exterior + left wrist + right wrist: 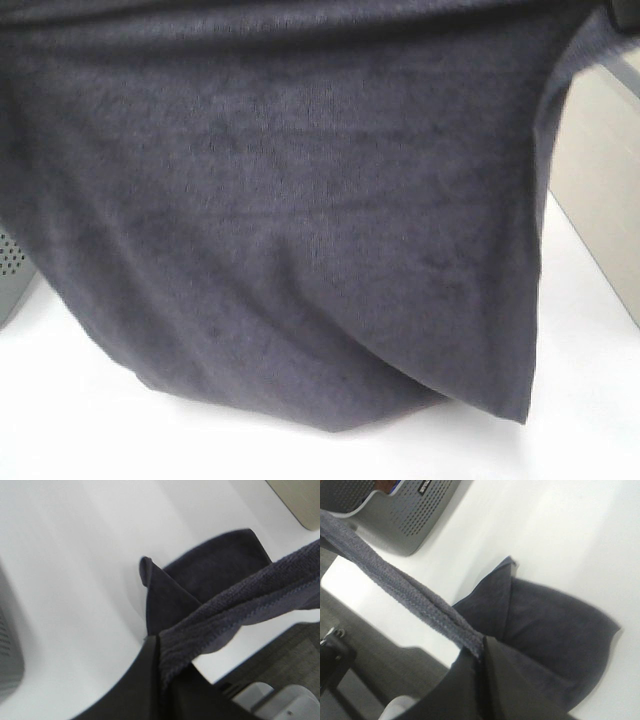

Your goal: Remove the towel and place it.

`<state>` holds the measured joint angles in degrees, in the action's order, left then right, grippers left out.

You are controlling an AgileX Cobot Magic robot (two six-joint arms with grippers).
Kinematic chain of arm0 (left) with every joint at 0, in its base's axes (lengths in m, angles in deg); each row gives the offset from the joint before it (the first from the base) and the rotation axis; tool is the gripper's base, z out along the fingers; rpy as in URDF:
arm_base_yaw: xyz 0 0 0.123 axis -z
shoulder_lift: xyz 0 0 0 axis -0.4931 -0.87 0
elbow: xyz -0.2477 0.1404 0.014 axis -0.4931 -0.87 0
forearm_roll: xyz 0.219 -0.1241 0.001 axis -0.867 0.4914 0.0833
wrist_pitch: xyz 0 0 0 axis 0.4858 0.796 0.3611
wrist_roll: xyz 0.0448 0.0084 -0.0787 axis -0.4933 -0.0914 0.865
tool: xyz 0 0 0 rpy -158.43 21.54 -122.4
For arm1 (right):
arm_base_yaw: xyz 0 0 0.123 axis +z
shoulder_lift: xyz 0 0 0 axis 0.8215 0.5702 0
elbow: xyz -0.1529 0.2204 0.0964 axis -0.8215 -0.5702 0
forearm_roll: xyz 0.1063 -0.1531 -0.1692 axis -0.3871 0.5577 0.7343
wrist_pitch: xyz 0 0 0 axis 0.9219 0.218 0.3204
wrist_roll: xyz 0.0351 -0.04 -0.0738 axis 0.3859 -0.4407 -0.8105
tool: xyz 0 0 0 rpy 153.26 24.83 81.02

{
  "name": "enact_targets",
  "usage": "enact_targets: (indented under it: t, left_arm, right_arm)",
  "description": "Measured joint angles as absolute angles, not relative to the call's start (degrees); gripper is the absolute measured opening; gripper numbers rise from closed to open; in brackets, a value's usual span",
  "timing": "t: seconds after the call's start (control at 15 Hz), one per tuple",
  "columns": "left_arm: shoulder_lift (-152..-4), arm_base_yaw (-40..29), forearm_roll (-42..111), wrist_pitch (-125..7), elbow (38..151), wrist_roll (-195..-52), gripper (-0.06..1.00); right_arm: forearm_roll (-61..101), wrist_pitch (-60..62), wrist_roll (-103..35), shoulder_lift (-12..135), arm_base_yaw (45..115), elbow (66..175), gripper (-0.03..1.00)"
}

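The dark charcoal towel [300, 220] hangs lifted in front of the high camera and fills most of that view; its lower edge droops onto the white table [580, 400]. Both grippers are out of view there. In the left wrist view my left gripper [159, 652] is shut on the towel's hemmed edge [240, 605], and the hanging cloth [200, 580] rests on the table below. In the right wrist view my right gripper [481, 650] is shut on the stretched top edge [395, 582], with the towel's lower part [550, 635] bunched on the table.
A grey perforated basket [405, 515] stands on the table by the left side, its corner showing as the grey mesh [10, 275]. A beige box [600, 170] stands at the right. The table's front edge drops to a dark floor [280, 655].
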<state>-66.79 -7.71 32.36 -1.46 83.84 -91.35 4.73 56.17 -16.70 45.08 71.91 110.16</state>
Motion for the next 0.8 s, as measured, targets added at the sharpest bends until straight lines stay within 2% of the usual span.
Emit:
enact_targets:
  t: [0.53, 0.6, 0.8]
  left_arm:
    - [-96.30, -7.83, 14.89, -2.09, 122.75, -91.35, 0.00]
    - [-103.57, -7.83, 11.39, -1.98, 133.52, -91.40, 0.00]
    - [-112.63, -8.40, 7.27, -5.70, 146.70, -91.40, 0.00]
  right_arm:
    - [21.23, 50.21, -19.46, 74.76, 72.02, 143.74, 0.02]
    - [25.36, 46.20, -19.46, 82.15, 72.02, 151.81, 0.02]
    - [29.31, 39.44, -19.40, 90.98, 71.51, 162.18, 0.02]
